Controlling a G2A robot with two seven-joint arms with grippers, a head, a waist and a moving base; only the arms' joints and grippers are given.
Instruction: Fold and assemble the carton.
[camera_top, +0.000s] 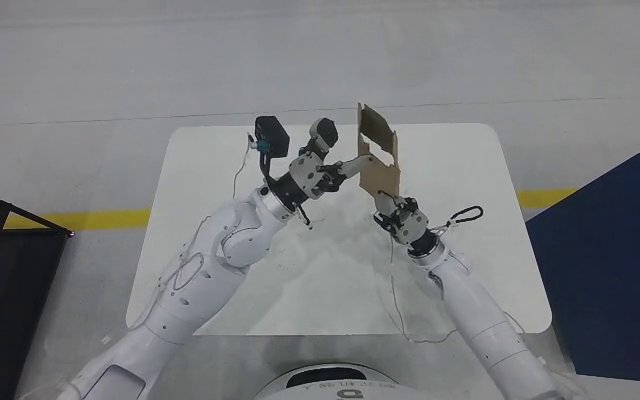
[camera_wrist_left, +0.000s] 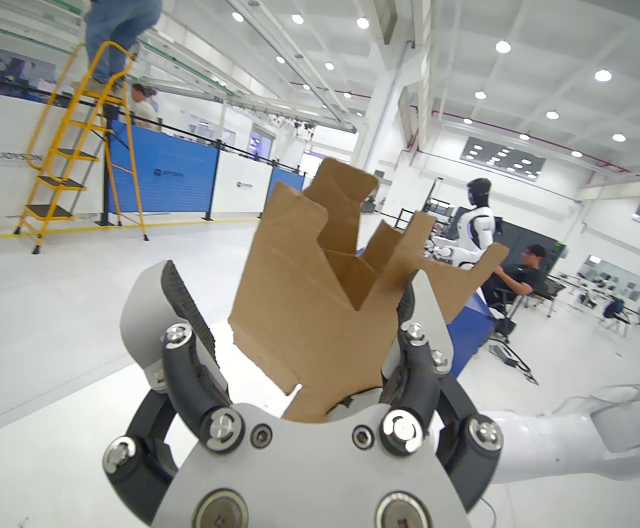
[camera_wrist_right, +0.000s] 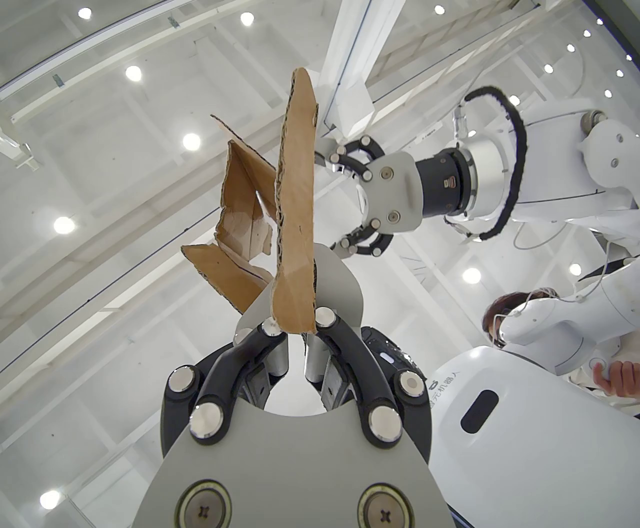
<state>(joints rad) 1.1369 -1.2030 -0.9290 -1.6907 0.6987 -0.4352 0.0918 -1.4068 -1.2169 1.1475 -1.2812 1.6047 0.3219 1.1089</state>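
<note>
Because the right jaws are pressed together on the lower edge of the carton, the brown card stands upright in the air above the far middle of the table, its flaps free to be worked; that pinch looks meant as the anchor; the left jaws are spread wide around the carton's left side, one ribbed pad well apart from the card, the other at a flap's edge, apparently placed to press a panel over; the flaps fan out unfolded, so assembly seems at an early stage.
</note>
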